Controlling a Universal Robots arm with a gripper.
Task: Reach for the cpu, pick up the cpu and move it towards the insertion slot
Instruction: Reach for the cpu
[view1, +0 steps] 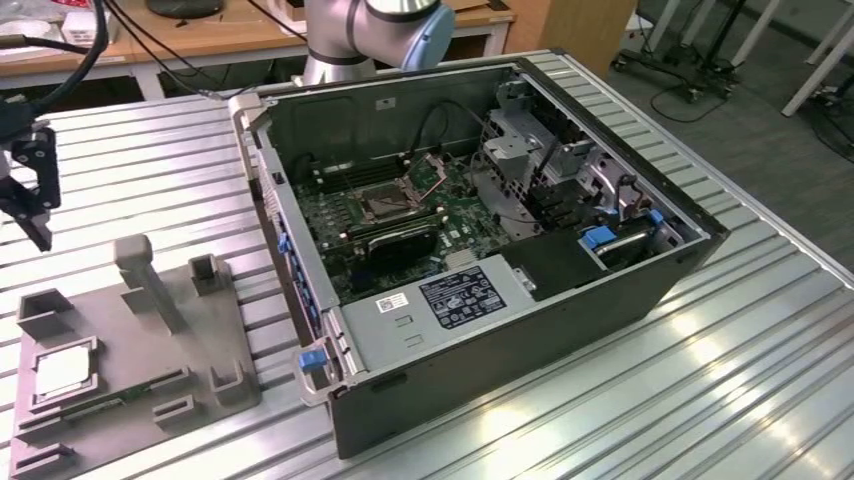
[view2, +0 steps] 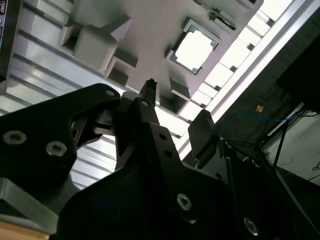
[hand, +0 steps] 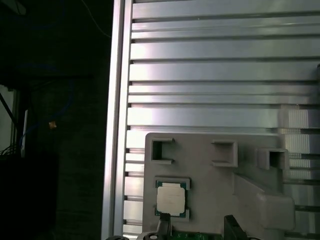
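1. The cpu (view1: 60, 375) is seated face up in a shallow square recess of the grey holder (view1: 134, 350), at the exterior view's lower left.
2. The pincer (view2: 176, 105) is held in the air near the holder, apart from the cpu. Its fingers are spread and nothing is gripped between them.
3. A green memory stick (view2: 222, 17) is lodged in the holder just beside the cpu.
4. The holder is laid on the ribbed tabletop (view1: 160, 140) beside the open case (view1: 641, 300). The slot (view1: 387, 205) is set in the green board inside the case, well apart from the cpu.
5. Little of the cpu's edge appears to be exposed above the recess. If the pincer were brought down off-centre, a finger could be landed on the recess rim or on the metal face, and the cpu could be tilted or levered out.
6. The memory stick could be struck by the finger on that side, since so little room is left between it and the cpu.
7. A weak grip on such thin edges could let the cpu slip during a carry. The case wall could also be clipped if the cpu were carried too low.
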